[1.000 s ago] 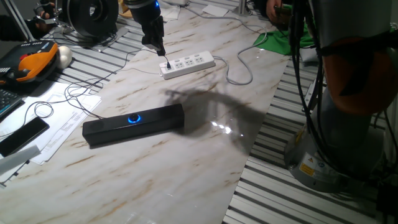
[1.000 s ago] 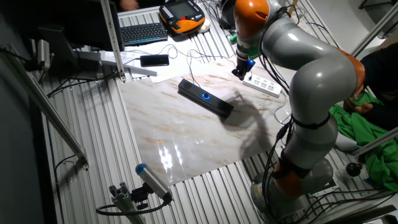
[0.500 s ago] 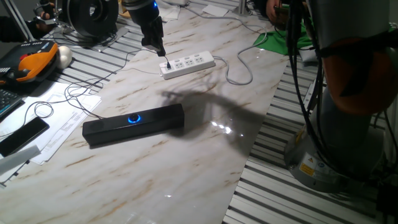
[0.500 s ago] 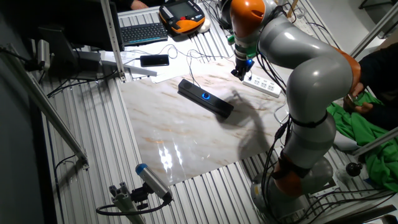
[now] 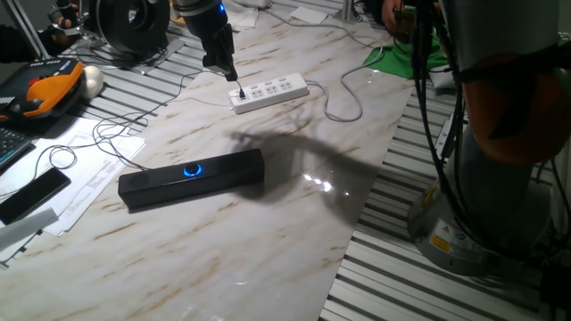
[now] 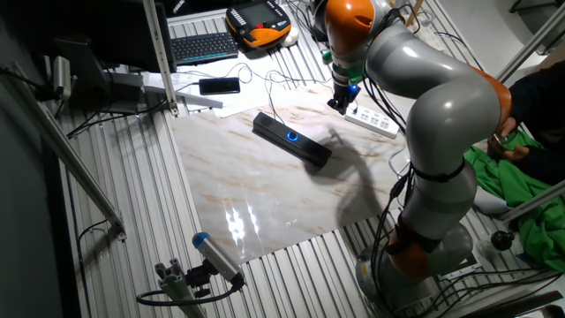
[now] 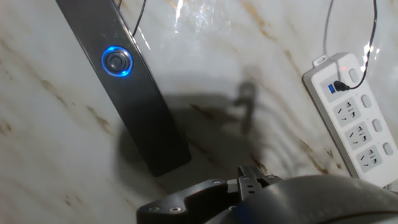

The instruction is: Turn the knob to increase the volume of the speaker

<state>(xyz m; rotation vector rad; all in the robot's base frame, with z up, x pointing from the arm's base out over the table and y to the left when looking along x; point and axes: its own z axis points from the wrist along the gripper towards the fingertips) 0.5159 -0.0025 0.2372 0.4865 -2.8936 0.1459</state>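
Marble-patterned tabletop glossy with light glare; ribbed metal surface around it.

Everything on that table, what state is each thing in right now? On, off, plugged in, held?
Speaker: lying flat on the marble table, nothing touching it.
Knob: blue ring lit, untouched.
Power strip: a thin black cable plugged in at one end, other sockets free.
Claw: above the power strip end, far from the knob, holding nothing; shut.
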